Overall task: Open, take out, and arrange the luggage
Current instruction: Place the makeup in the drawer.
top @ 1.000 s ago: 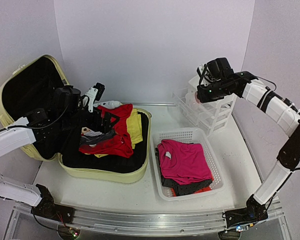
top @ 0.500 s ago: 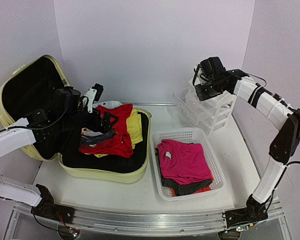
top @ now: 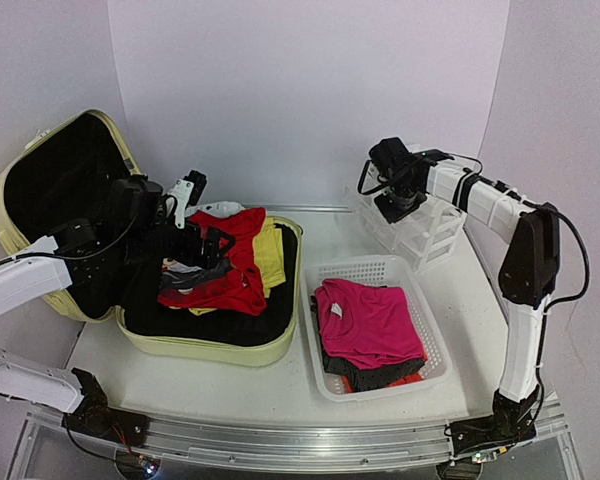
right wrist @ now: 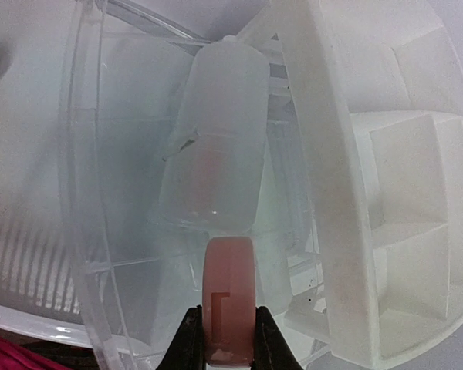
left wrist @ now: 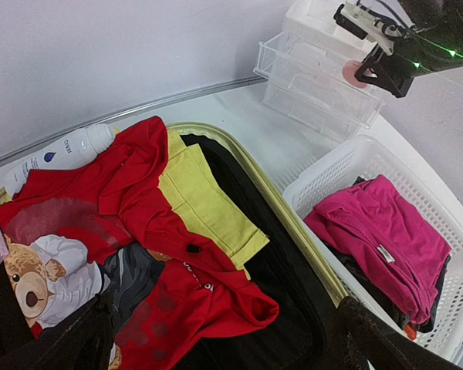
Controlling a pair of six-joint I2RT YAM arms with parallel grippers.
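Note:
The pale yellow-green luggage [top: 212,351] lies open at the left, its black-lined lid [top: 50,170] standing up. Inside lie a red shirt [top: 230,285], a yellow garment [top: 271,250], a teddy-bear shirt [left wrist: 42,277] and a white bottle [left wrist: 58,150]. My left gripper [top: 195,245] hovers open over these clothes, with its dark fingers [left wrist: 374,339] at the bottom corners of the left wrist view. My right gripper [right wrist: 230,339] is shut on a small pink item, held at the white drawer organizer [top: 430,235].
A white mesh basket [top: 380,268] stands right of the luggage and holds a folded pink shirt [top: 370,320] over dark clothes. The organizer's clear drawers [left wrist: 316,81] stand at the back right, by the wall. The luggage rim [left wrist: 293,212] lies close to the basket.
My right gripper has swung left and down along the front of the organizer with the pink item in it. The left arm and the clothes have not moved.

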